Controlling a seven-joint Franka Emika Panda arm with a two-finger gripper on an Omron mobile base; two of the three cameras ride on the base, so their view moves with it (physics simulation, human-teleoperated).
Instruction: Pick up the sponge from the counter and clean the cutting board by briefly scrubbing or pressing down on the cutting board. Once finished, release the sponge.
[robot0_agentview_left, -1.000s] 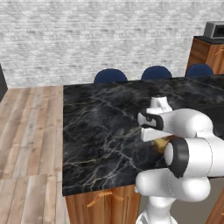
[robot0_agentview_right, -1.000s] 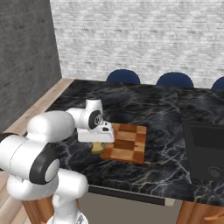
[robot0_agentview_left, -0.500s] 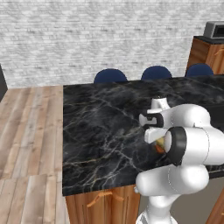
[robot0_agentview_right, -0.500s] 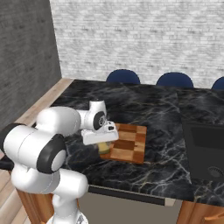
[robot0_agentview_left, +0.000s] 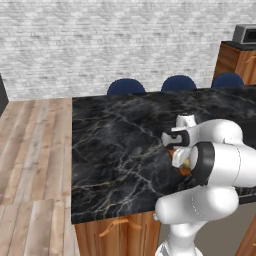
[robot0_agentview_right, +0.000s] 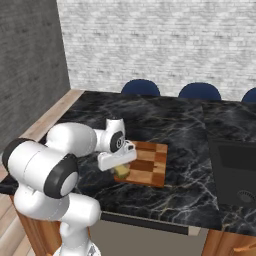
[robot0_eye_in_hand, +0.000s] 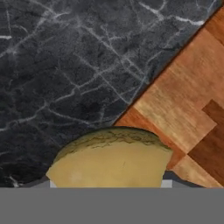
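While the base has stayed put, counter: no shift of the black marble top is seen between the earlier base views and now, so the change is taken to be the arm's alone.
Arm: it has been swung a little to its right over the last second, carrying the hand from the bare marble toward the board.
Cutting board: it lies flat and unmoved on the counter, and its near left corner has now been reached. In the hand view its checkered wood is seen at the right, with marble at the left.
Gripper: it is judged to be closed on the sponge, since the block has travelled with the hand.
Sponge: it was beside the board's left edge a second ago and is now held at the board's corner, partly over wood and partly over marble.
Meaning for the task: pick-up is judged done, while scrubbing and release are not yet done.
Hidden: the fingertips are covered by the sponge in the hand view. Whether the sponge touches the board or hangs just above it cannot be told. From the left base view the board is largely blocked by the arm.
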